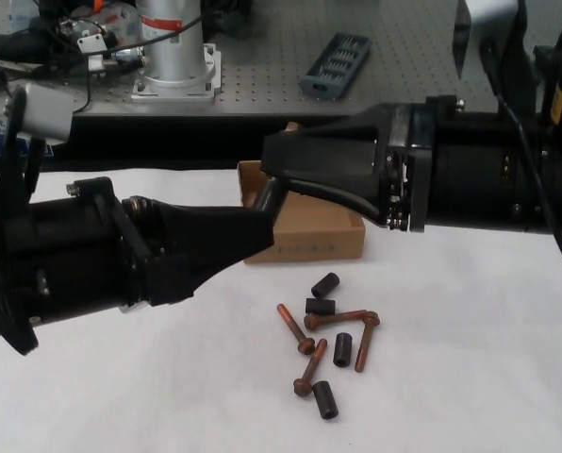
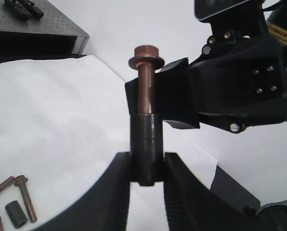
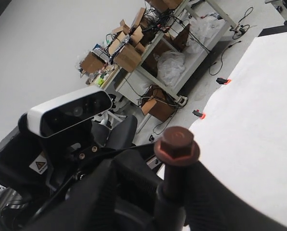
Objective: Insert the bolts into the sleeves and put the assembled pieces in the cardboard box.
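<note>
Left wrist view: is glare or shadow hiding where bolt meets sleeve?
Left wrist view: no glare; bolt evenly lit, black sleeve stands out against the white cloth. Right wrist view: bolt shank in shadow between the dark fingers of the right gripper. High view: arms cover the joint.

White sheet (image 1: 470,377) (perforated metal board (image 1: 262,52) behind it)

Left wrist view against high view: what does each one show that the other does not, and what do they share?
Left wrist view: the black sleeve clamped in the left gripper, with a copper bolt, between the open fingers of the right gripper, partly inserted in it. High view: the cardboard box, partly hidden by the two grippers. Both: loose bolts and sleeves lying on the white cloth.
</note>
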Controlling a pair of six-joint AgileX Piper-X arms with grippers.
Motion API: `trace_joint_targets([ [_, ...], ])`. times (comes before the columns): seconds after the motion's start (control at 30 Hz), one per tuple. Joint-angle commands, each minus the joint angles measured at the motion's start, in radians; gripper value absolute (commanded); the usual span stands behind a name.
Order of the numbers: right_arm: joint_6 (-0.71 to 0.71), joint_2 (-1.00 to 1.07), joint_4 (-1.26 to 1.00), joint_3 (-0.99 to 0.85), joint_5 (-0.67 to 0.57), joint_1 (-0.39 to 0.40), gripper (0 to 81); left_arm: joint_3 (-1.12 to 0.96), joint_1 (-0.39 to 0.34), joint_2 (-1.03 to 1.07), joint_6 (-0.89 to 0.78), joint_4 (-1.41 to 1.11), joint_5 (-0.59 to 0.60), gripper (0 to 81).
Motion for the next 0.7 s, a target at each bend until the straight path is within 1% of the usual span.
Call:
trace_joint_targets([
  [0.0, -0.032, -0.009, 0.094, 0.002, -0.12, 0.015, 32.2, -0.018, 0.007, -0.009, -0.013, -0.109, -0.069, 0.6],
  [0.2, -0.095, -0.009, 0.128, -0.01, -0.097, 0.015, 32.1, -0.018, 0.007, -0.009, -0.013, -0.12, -0.045, 0.6],
  [0.37, -0.192, -0.009, 0.17, -0.054, -0.071, 0.015, 32.1, -0.018, 0.007, -0.009, -0.02, -0.145, -0.011, 0.6],
  [0.53, -0.276, -0.009, 0.24, -0.088, -0.065, 0.015, 32.1, -0.018, 0.007, -0.009, -0.02, -0.208, -0.011, 0.6],
  [0.67, -0.31, -0.009, 0.288, -0.1, -0.056, 0.015, 32.1, -0.018, 0.007, -0.009, -0.02, -0.232, -0.016, 0.6],
])
